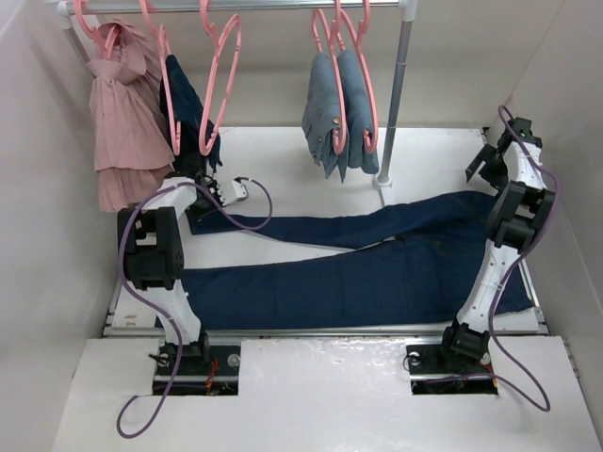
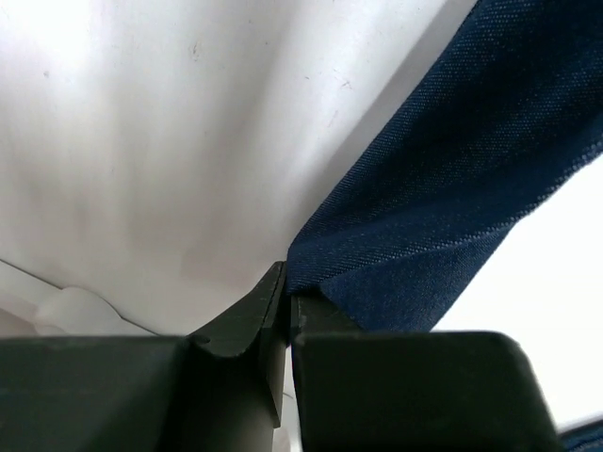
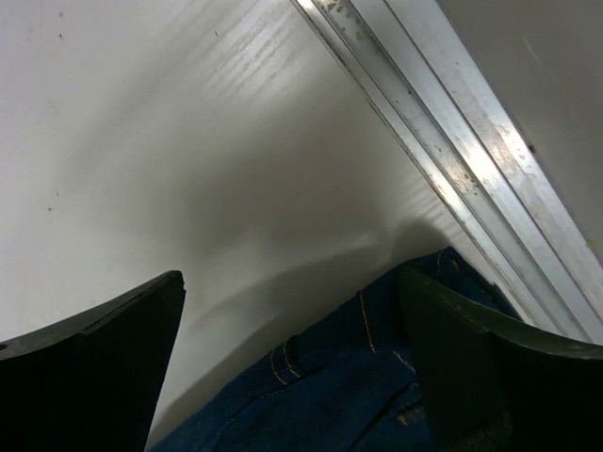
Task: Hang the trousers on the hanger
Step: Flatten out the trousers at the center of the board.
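White table (image 1: pixel 283 193) carries dark navy denim trousers (image 1: pixel 358 282), spread left to right. My left pincer (image 2: pixel 285 282) clenches one leg's hem; my right pincer (image 3: pixel 292 311) hangs released over the waistband. Beyond the far edge, a thin pink plastic hanger (image 1: pixel 224 89) hangs on a rail (image 1: pixel 283 6).

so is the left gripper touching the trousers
Touching. The left wrist view shows the left gripper shut, with the edge of the trousers pinched between its jaws.

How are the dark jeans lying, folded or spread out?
Spread out: the trousers lie flat on the table, legs stretched apart leftward; the left gripper is shut on one leg's end.
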### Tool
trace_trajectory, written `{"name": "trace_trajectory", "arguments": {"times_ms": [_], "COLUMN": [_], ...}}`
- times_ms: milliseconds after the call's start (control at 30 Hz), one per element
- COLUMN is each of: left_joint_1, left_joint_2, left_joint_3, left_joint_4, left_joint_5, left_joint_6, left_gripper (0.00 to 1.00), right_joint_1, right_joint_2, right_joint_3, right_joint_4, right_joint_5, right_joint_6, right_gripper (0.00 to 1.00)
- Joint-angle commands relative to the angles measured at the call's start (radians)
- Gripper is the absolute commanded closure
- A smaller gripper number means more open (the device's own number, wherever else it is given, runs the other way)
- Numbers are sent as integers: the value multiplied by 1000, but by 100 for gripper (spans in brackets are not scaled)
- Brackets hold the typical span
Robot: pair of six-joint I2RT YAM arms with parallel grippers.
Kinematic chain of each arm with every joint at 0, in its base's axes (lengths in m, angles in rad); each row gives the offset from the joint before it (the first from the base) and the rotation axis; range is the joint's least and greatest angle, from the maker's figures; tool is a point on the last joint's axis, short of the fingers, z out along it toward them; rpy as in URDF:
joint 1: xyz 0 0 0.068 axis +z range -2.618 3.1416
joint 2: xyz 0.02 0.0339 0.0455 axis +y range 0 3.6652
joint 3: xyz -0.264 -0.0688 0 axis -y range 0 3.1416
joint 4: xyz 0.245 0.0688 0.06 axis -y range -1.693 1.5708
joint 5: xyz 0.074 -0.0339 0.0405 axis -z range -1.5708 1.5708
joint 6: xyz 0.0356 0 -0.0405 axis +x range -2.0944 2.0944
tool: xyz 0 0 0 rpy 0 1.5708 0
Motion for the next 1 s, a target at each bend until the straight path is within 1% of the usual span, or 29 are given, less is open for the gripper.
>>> {"name": "trace_trajectory", "arguments": {"times_ms": [0, 33, 100, 133, 200, 233, 267, 300, 333, 367, 400, 467, 500, 533, 567, 600, 633, 700, 767, 867, 967], "left_joint_1": [4, 4, 4, 4, 4, 4, -5, -5, -5, -14, -14, -26, -36, -36, -46, -60, -71, -89, -102, -111, -111], "left_joint_2": [-65, -66, -66, -76, -76, -85, -86, -86, -95, -95, -95, -104, -104, -115, -115, -115, -115, -124, -124, -124, -124], "left_joint_3": [20, 20, 20, 29, 38, 50, 60, 73, 74, 84, 84, 94, 94, 94, 94, 94, 94, 104, 104, 113, 104], "left_joint_4": [-43, -43, -34, -34, -34, -43, -52, -68, -68, -68, -68, -77, -77, -88, -88, -88, -88, -88, -97, -106, -120], "left_joint_5": [24, 15, 6, 6, 6, 6, -3, -3, -12, -13, -25, -40, -40, -40, -40, -40, -52, -63, -74, -83, -92], "left_joint_6": [-8, -24, -50, -60, -80, -100, -109, -109, -123, -135, -135, -147, -147, -158, -158, -158, -169, -193, -213, -248, -249], "left_gripper": [100, 100, 100, 100, 100, 100, 100, 100, 100, 100, 100, 100, 100, 100, 100, 100, 100, 100, 100, 100, 100], "right_joint_1": [-4, -4, -4, -4, -14, -14, -24, -24, -24, -24, -24, -24, -24, -24, -24, -24, -24, -33, -33, -33, -33], "right_joint_2": [4, 18, 32, 42, 42, 42, 30, 30, 18, 18, 6, -25, -39, -54, -75, -85, -97, -150, -183, -206, -197], "right_joint_3": [105, 114, 125, 125, 98, 81, 63, 44, 18, 18, 18, 3, -8, -31, -43, -54, -65, -125, -160, -160, -142], "right_joint_4": [-13, -13, -4, -4, -4, -4, -4, 13, 13, 13, 4, -5, -5, -5, 4, 4, 4, -5, 10, 1, -41], "right_joint_5": [-41, -52, -52, -62, -110, -133, -156, -197, -213, -222, -222, -205, -181, -117, -81, -48, 32, 98, 158, 251, 293], "right_joint_6": [29, 29, 29, 39, 39, 39, 30, 29, 29, 29, 19, 34, 54, 84, 117, 187, 222, 300, 301, 275, 234], "right_gripper": [1, 6, 12, 18, 39, 47, 52, 60, 60, 58, 42, 15, 4, 0, 0, 0, 0, 0, 0, 0, 0]}}
